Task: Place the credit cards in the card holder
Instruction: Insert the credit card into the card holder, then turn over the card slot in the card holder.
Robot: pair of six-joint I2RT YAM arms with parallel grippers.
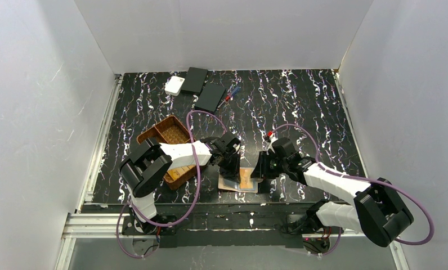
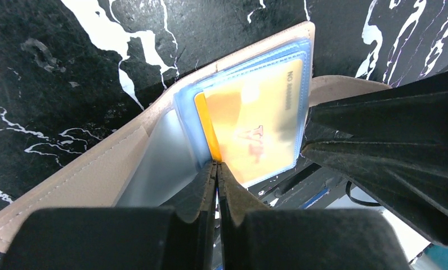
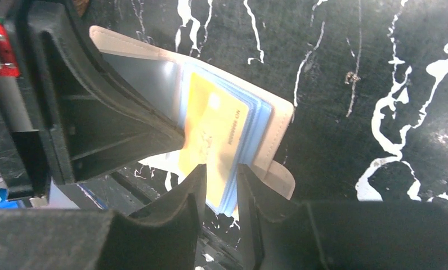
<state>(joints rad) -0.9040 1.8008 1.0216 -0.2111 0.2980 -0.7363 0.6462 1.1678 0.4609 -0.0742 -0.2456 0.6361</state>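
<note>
Tan-beige and folding, the soft card holder (image 1: 228, 184) lies opened on the black table with white marble veins (image 1: 312, 101), close to the table's near edge and between the two arms. Its shiny clear pockets with bluish rims (image 2: 182, 107) stand up a little from the opened cover. An orange-gold plastic credit card (image 2: 255, 126) is partly inside the front pocket, with its printed face turned up. The left gripper (image 2: 216, 164) stands at the left side of the card holder. Its black fingers (image 2: 196, 194) are pressed almost together, with only a very thin line of gap, and they pinch the thin orange edge of the credit card where it comes out of the pocket. The right gripper (image 3: 220, 173) stands at the right side of the card holder and has a narrow opening. The edge of the pocket stack goes between its two fingers but it does not grip the card holder yet. To the left of the card holder, partly under the left arm, is a brown woven divided tray (image 1: 153, 128). Far behind the card holder, at the back of the table, are a white square box (image 1: 174, 85) and two flat black rectangular boxes (image 1: 195, 80), near one another.
</note>
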